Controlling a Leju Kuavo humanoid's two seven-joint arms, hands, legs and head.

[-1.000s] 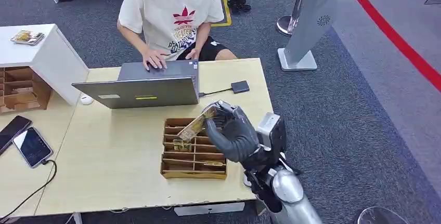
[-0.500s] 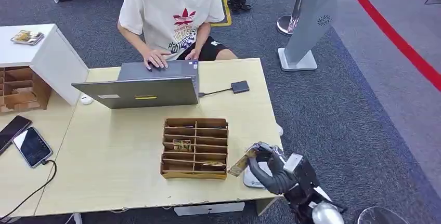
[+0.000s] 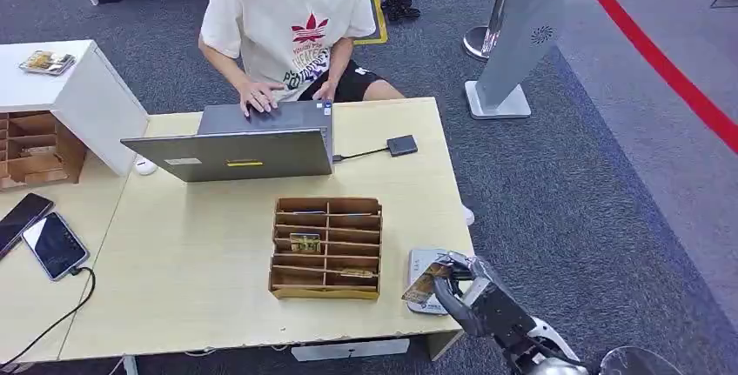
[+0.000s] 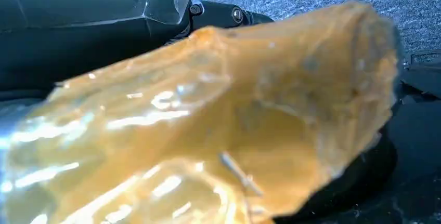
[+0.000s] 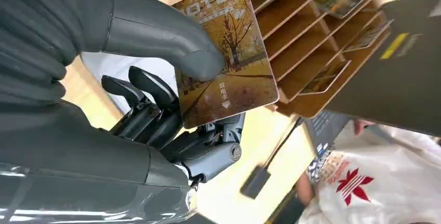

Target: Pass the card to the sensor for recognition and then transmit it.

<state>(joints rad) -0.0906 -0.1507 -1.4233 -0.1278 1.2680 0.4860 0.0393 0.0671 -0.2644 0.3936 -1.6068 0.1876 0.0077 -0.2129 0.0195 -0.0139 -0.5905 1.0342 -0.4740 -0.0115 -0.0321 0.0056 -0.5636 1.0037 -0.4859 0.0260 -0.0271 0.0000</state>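
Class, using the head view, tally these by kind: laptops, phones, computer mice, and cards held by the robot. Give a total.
Laptops: 1
Phones: 2
Computer mice: 1
Cards held in the right hand: 1
Total: 5

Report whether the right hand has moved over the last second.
Yes. The right hand, holding the card, moved from over the wooden organizer toward the robot, beside its near-right corner.

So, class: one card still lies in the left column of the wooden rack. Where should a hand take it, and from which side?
Pinch the card by its upper edge, coming from above: the rack dividers wall its slot, so only the open top gives access.
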